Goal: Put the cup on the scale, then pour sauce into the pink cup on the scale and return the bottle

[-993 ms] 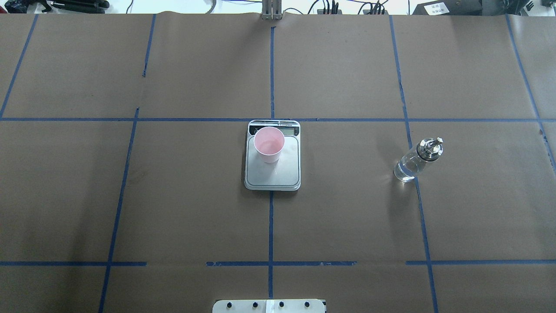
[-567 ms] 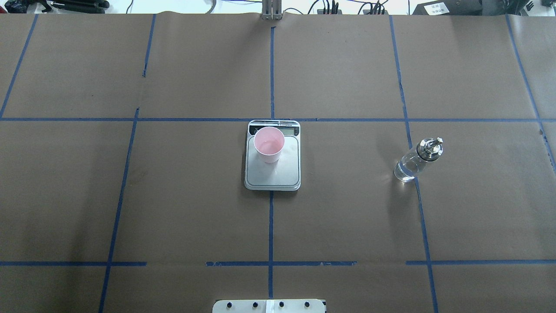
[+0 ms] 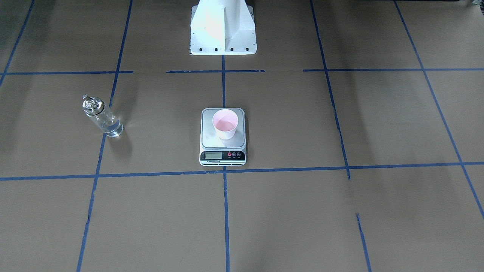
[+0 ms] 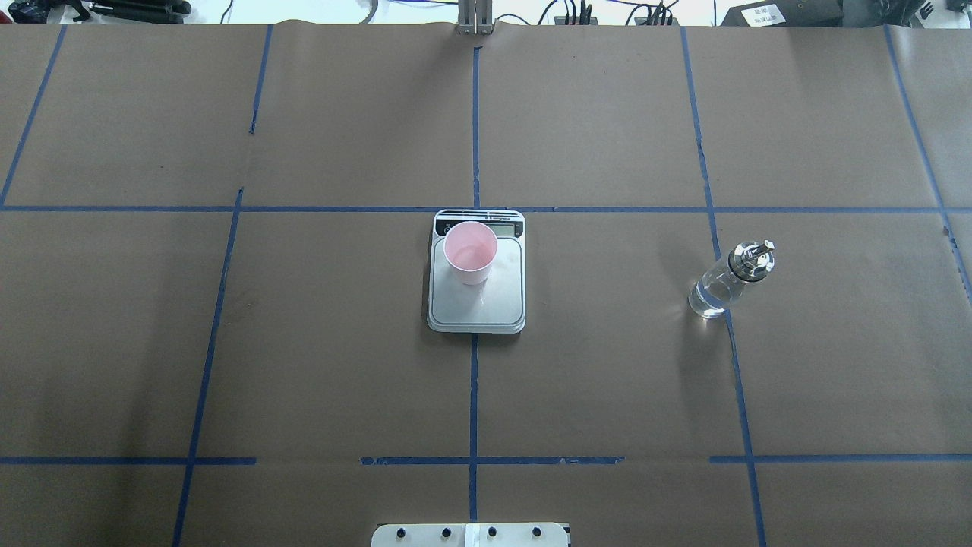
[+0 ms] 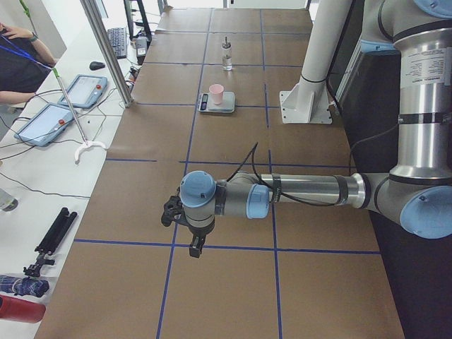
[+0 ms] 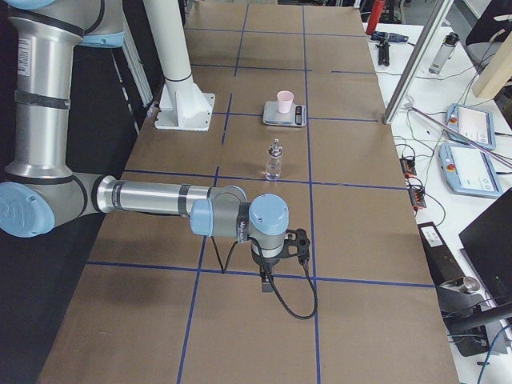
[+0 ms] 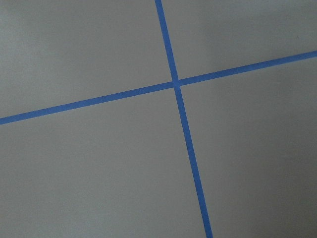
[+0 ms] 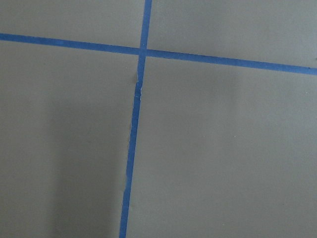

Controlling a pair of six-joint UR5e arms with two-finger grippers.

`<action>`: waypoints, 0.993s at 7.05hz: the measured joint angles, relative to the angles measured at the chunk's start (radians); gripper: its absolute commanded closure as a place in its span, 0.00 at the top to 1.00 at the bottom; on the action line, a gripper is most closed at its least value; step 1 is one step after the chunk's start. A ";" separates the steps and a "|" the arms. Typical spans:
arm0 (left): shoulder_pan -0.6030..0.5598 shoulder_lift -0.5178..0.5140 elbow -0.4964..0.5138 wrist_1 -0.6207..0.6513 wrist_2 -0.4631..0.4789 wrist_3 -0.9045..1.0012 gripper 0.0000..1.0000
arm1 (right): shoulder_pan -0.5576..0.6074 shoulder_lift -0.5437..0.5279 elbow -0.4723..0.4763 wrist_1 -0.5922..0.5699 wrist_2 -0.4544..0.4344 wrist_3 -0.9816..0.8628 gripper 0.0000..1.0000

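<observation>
Though unchanged over the last second, reads as finished. Low over brown table (image 4: 304,342): left gripper (image 5: 195,247) and right gripper (image 6: 266,284), opening impossible to tell. Far beyond both: pale pink paper cup (image 4: 471,254) on brushed-steel rectangular scale (image 4: 486,305); clear glass bottle (image 4: 714,289) upright, nearer right gripper.

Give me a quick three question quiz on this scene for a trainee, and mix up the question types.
1. True or false: the pink cup stands on the scale.
2. The bottle is: A) held in a claw, B) standing upright, apart from the scale, C) lying on its side.
3. Fill in: the bottle stands on the robot's ____ side.
Key: 1 true; 2 B; 3 right.
</observation>
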 measured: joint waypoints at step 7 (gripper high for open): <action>0.000 0.012 0.000 0.000 0.000 0.000 1.00 | 0.000 0.000 -0.008 0.001 -0.003 0.000 1.00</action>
